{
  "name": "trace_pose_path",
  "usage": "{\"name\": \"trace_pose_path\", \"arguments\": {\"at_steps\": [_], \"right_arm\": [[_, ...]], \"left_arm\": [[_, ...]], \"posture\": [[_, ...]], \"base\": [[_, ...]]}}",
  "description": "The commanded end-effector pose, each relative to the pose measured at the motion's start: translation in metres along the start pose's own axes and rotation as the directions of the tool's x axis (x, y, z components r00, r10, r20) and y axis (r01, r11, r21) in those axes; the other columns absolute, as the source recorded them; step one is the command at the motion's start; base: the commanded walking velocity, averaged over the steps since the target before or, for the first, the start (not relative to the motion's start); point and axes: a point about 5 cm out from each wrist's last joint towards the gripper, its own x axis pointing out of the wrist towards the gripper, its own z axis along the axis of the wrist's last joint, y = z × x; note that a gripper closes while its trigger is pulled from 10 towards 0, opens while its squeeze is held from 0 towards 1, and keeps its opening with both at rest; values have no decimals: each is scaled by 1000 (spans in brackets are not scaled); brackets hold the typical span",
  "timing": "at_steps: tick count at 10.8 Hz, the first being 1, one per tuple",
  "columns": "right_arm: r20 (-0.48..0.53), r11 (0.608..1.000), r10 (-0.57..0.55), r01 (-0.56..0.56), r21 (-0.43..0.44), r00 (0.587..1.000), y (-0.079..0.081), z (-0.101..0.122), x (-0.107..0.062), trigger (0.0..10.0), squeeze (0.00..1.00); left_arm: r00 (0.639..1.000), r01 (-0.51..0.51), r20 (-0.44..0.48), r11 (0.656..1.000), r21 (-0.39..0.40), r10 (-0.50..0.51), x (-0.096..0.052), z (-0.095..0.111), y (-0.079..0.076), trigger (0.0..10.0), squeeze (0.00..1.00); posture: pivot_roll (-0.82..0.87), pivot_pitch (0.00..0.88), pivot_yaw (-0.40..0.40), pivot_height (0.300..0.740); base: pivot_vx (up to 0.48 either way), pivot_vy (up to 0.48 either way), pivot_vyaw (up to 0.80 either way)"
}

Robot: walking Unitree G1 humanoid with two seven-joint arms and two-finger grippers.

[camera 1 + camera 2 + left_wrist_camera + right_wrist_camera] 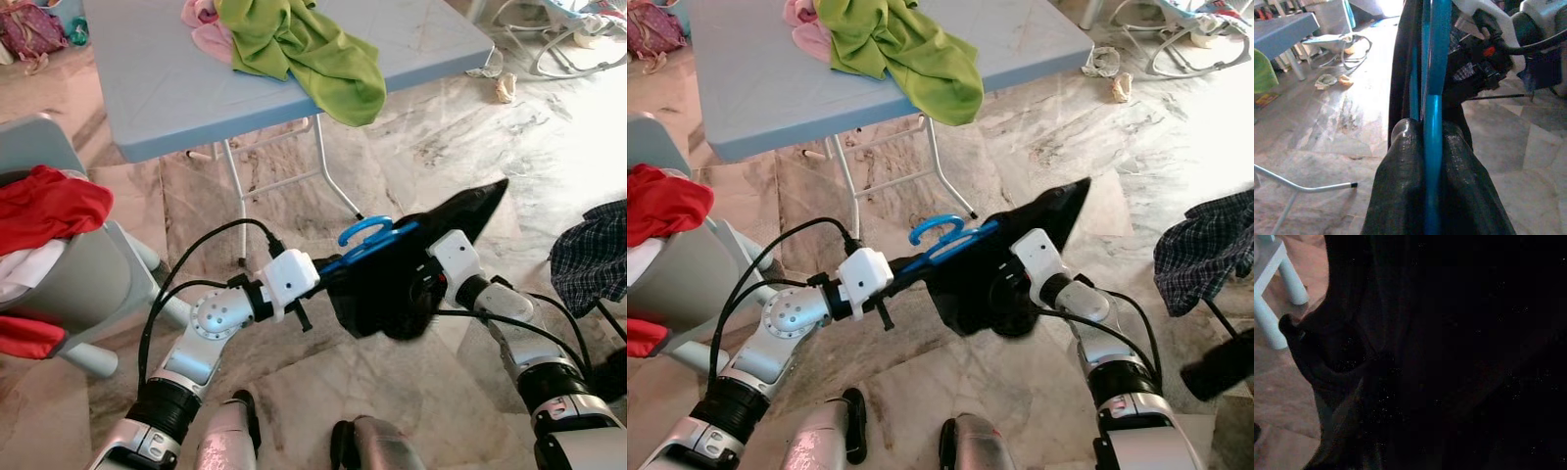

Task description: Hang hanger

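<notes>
The left gripper (1432,161) pinches the blue plastic hanger (364,240), carrying a black garment (411,279), above the floor; the right gripper holds the garment. The garment could slide off if tilted.

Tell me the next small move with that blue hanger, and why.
Probably lift and carry it onward, looking for a rail. The left gripper is shut on the blue hanger, whose hook points toward the table, and the black garment already drapes from it, held up on the far side by the right gripper. No rail is in view, so hanging cannot start here.
</notes>
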Motion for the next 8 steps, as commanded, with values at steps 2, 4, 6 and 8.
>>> {"name": "trace_pose_path", "arguments": {"at_steps": [2, 4, 6, 8], "right_arm": [[-15, 1000, -24, 24, -5, 1000, -5, -4, -5, 0, 0], [-15, 999, -28, 27, -27, 999, -5, -4, -5, 0, 0], [-14, 999, -36, 36, -41, 999, -5, -4, -5, 0, 0], [-14, 997, -57, 56, -47, 998, -10, -4, -8, 0, 0]], "left_arm": [[997, 6, 73, 1000, 27, -8, 5, 16, 1, 0, 0], [998, 5, 63, 1000, 27, -7, 4, 14, 1, 0, 0], [999, 0, 52, 999, 35, -2, 3, 12, 3, 0, 0], [999, -2, 48, 999, 38, 0, 4, 12, 4, 0, 0]], "posture": [[-5, 192, -21, 740], [-4, 192, -20, 740], [-8, 191, -21, 740], [-20, 192, -23, 740]], "base": [[0, 0, 0], [0, 0, 0], [0, 0, 0], [0, 0, 0]]}}
